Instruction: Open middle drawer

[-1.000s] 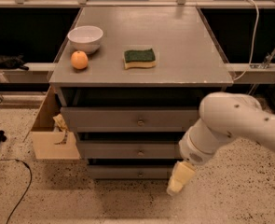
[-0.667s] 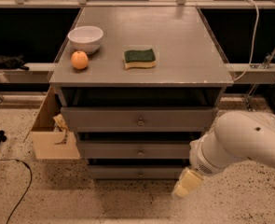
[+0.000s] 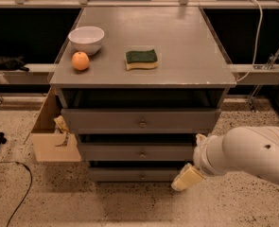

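The grey cabinet has three stacked drawers under its top. The middle drawer (image 3: 129, 152) is a wide flat grey front with a small round metal knob (image 3: 142, 153) at its centre, and it looks closed. My gripper (image 3: 187, 178) is the cream-coloured tip of the white arm (image 3: 245, 152). It hangs low at the right, by the right end of the bottom drawer (image 3: 129, 174), below and to the right of the middle drawer's knob. It touches no knob.
On the cabinet top (image 3: 186, 46) are a white bowl (image 3: 86, 39), an orange (image 3: 80, 60) and a green-and-yellow sponge (image 3: 141, 59). The top drawer (image 3: 106, 120) sits above. A cardboard box (image 3: 51, 136) stands at the cabinet's left. A black cable (image 3: 16, 171) lies on the speckled floor.
The white arm has turned a little, still in front of the drawers' right ends. The gripper tip has stayed low near the bottom drawer's right end. The drawers have not moved.
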Controlling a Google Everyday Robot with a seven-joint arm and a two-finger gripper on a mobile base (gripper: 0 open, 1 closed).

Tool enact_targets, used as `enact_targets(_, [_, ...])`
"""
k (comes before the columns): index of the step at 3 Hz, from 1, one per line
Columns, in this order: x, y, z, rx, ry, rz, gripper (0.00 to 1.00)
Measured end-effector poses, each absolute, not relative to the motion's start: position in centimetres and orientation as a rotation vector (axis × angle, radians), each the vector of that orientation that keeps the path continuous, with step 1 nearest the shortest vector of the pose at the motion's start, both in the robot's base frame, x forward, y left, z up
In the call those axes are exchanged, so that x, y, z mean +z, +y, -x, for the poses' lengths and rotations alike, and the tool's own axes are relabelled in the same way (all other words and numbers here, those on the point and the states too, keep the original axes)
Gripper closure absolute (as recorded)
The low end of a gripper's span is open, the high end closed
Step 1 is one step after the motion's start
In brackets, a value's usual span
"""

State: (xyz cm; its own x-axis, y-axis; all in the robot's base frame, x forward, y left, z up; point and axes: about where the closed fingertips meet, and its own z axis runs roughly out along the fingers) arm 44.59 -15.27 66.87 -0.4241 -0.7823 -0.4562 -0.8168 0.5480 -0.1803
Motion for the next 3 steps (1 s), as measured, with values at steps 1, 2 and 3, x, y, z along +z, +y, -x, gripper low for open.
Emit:
enact_targets(1, [66.4, -14.7, -43.6, 0.127, 2.302, 1.32, 0.0])
enact_targets(2, [62.6, -12.7, -43.6, 0.159, 2.312, 1.407, 0.0])
enact_targets(3, [62.6, -12.6, -43.6, 0.159, 2.311, 1.409, 0.0])
